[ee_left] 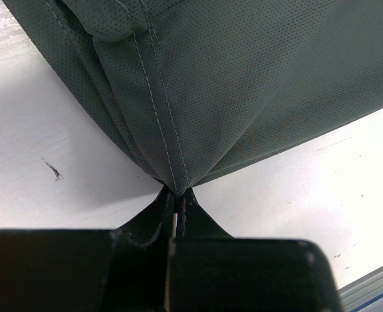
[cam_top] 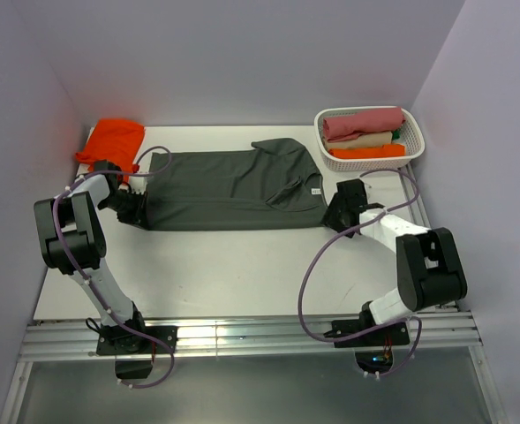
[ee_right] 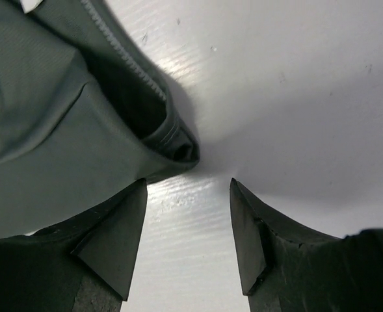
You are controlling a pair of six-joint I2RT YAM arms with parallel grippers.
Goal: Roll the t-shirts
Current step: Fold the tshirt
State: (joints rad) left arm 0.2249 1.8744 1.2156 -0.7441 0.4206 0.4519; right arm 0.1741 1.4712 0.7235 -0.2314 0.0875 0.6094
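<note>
The left gripper (ee_left: 177, 214) was closed tight on the dark charcoal-grey t-shirt (cam_top: 233, 190). In the left wrist view its two fingers met with no gap. A pinch of the stitched hem was caught between them, and the cloth fanned out from that point in taut folds. From above, this gripper sat at the near corner of the hem, close to the left edge of the worktop (cam_top: 242, 274).

The right gripper (ee_right: 188, 195) stood wide open and held nothing. In its wrist view the two dark fingers (ee_right: 113, 240) were spread apart over bare worktop. The folded edge of a grey sleeve or shoulder lay just beyond the tips, close to the left finger but not between them. Whether that finger touched the cloth could not be told. From above, this gripper was just beside the collar end of the shirt, towards the right edge.

The grey t-shirt lay spread flat across the far half of the worktop, hem to the left and collar to the right, with a small white neck label (cam_top: 315, 190) showing. One sleeve was folded over its far side.

A bright orange t-shirt (cam_top: 111, 141) lay bunched in the far left corner. A white basket (cam_top: 374, 165) in the far right corner held rolled garments, including a pink roll (cam_top: 364, 124), a beige roll (cam_top: 361, 140) and an orange roll (cam_top: 368, 152).
</note>
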